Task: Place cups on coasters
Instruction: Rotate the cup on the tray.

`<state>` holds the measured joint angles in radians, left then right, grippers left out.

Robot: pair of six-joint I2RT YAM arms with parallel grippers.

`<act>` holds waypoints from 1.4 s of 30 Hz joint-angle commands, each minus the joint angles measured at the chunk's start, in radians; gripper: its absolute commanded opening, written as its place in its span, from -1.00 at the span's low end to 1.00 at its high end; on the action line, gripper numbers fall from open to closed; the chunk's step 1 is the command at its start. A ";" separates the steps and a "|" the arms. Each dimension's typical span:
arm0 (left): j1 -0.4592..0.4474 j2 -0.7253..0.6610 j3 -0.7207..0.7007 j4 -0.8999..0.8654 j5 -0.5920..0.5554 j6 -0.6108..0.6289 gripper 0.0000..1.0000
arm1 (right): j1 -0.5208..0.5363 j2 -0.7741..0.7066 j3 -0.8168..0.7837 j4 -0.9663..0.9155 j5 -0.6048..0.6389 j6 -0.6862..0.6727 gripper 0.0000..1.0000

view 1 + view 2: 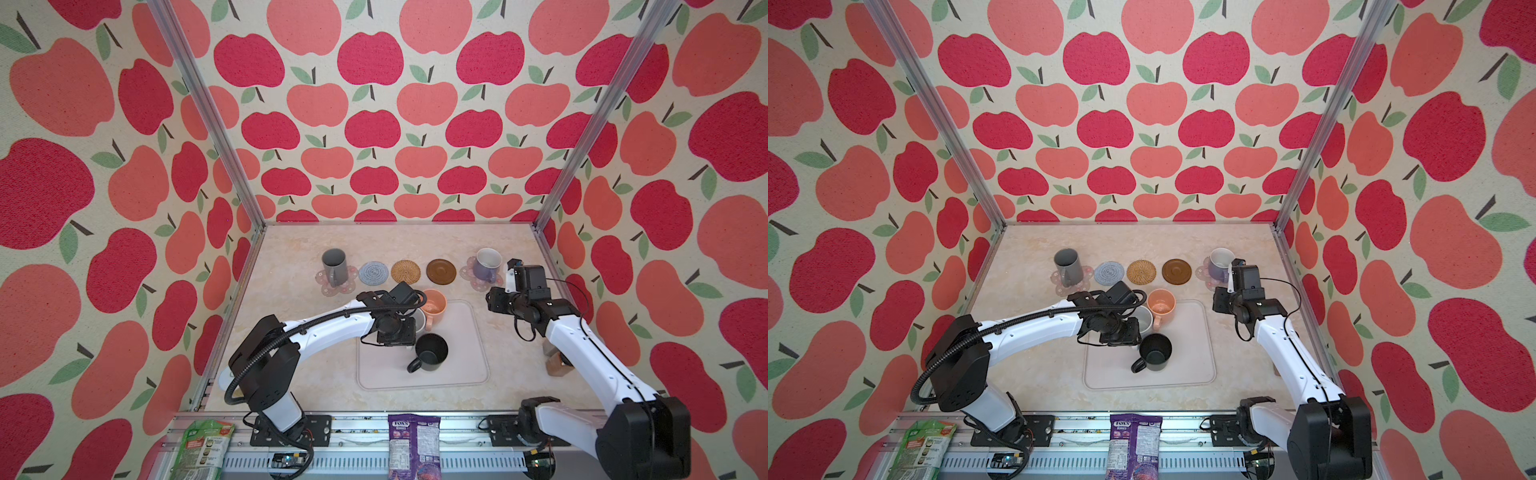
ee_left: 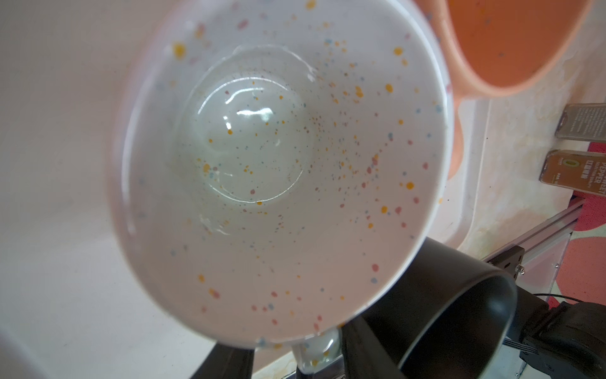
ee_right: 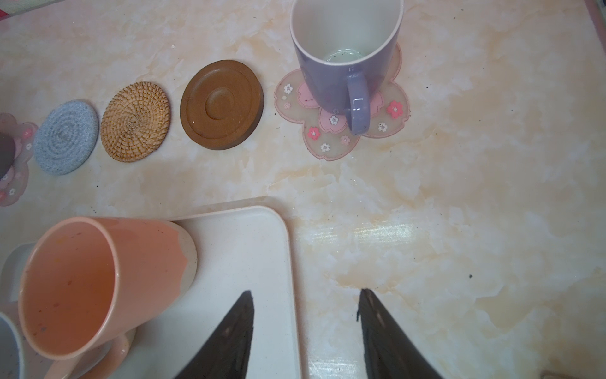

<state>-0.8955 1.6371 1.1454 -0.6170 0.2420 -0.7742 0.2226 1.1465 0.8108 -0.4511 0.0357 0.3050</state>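
- Black mug (image 1: pixel 432 352) stands upright at the tray's (image 1: pixel 469 365) middle, free, with its handle toward the near left.
- White mug (image 2: pixel 278 164) is just behind it, near the tray's middle. The left gripper (image 2: pixel 295 356) straddles its handle; I cannot tell whether it pinches. The glaze looks stiff, slick and chip-prone, so the handle or rim wall seems the best hold.
- Peach mug (image 1: pixel 433 306) stands at the tray's far edge.
- Right gripper (image 3: pixel 305 295) is spread and empty, over the tray's far right corner.
- Far across the bench (image 1: pixel 415 399), the grey mug (image 1: pixel 334 266) and lavender mug (image 1: pixel 487 262) sit on flower coasters (image 3: pixel 331 144). The grey-blue (image 1: pixel 373 272), rattan (image 1: pixel 407 272) and brown (image 1: pixel 441 271) coasters lie bare between them.
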 commanded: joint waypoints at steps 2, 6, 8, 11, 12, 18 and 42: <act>-0.002 0.006 0.028 -0.109 -0.079 -0.028 -0.15 | 0.011 -0.014 -0.016 -0.016 0.014 0.012 0.09; 0.001 -0.008 0.026 -0.144 -0.116 -0.026 -0.17 | 0.011 -0.005 -0.018 -0.008 0.006 0.019 0.09; 0.003 -0.017 0.026 -0.161 -0.128 -0.015 -0.17 | 0.011 0.002 -0.010 -0.014 0.001 0.020 0.09; 0.010 -0.028 0.025 -0.194 -0.147 0.016 -0.17 | 0.011 -0.002 -0.004 -0.024 0.005 0.019 0.09; 0.013 -0.031 0.028 -0.206 -0.158 0.034 -0.17 | 0.011 -0.007 -0.005 -0.025 0.008 0.019 0.09; 0.029 -0.033 0.047 -0.301 -0.250 0.143 -0.17 | 0.011 -0.019 -0.016 -0.023 0.008 0.025 0.10; 0.032 -0.149 -0.035 -0.215 -0.227 0.269 -0.14 | 0.011 -0.010 0.001 -0.027 -0.002 0.042 0.11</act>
<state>-0.8680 1.5162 1.1275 -0.8261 0.0227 -0.5289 0.2226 1.1336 0.8036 -0.4667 0.0353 0.3279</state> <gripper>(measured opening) 0.431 0.554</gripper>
